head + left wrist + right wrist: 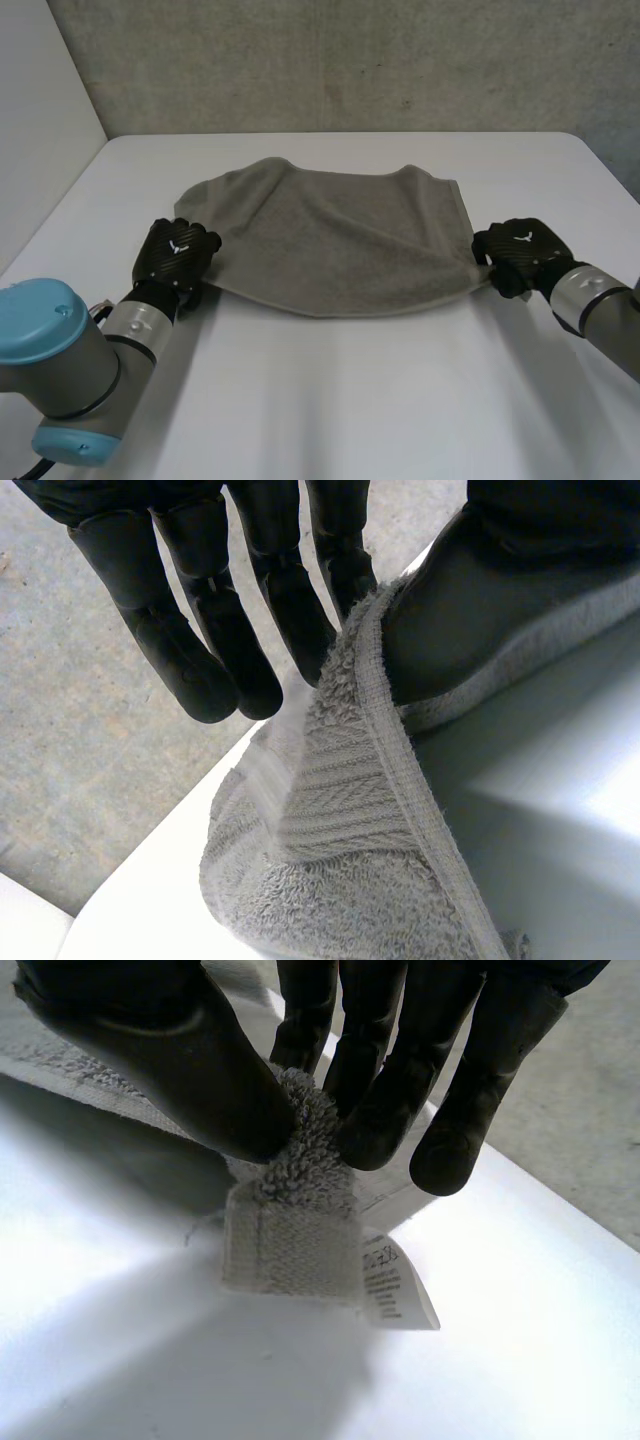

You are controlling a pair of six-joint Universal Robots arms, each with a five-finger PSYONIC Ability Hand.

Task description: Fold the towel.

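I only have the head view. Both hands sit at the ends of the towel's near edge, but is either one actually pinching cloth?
Observer: Yes. The right hand pinches a towel corner between its thumb and fingers.
Operator: And the left?
Observer: The left hand has its thumb pressing the hemmed edge against one finger. Its other fingers hang straight, off the cloth.
Operator: Anything loose at the right corner?
Observer: A white label hangs below the pinched corner.
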